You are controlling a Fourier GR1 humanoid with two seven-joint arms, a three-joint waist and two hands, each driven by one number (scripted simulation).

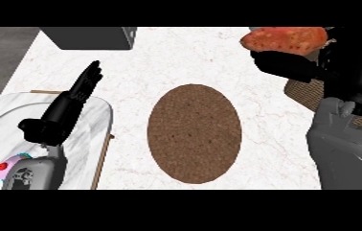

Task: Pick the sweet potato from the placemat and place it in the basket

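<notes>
Already off the placemat, the sweet potato (286,39) sits at the upper right of the head view, held up in the right hand (286,64), whose black fingers (300,68) curl under and around its lower side. Its long axis runs roughly left to right across the view, with the more tapered end poking out to the left past the hand. Just below and to the right of the hand, a patch of woven brown shows between the hand and the grey forearm: this looks like the basket (302,92), though most of it is hidden by the arm, so its rim and opening cannot be made out. The relation that matters, then, is that the sweet potato hangs just above and slightly left of that woven patch; by my judgement the carry is nearly done, and what remains is a short shift toward the basket and a lowering before the fingers let go. The right forearm itself is the main thing masking the target.

Farther out, the brown oval placemat (194,133) lies bare in the middle of the white marbled tabletop (184,57), well apart from the hand. The left hand (71,103) rests at the view's left with its fingers straight and released, holding nothing, over a pale marbled tray or board (96,148). A dark grey box (92,37) stands at the upper left, well clear of the path.
</notes>
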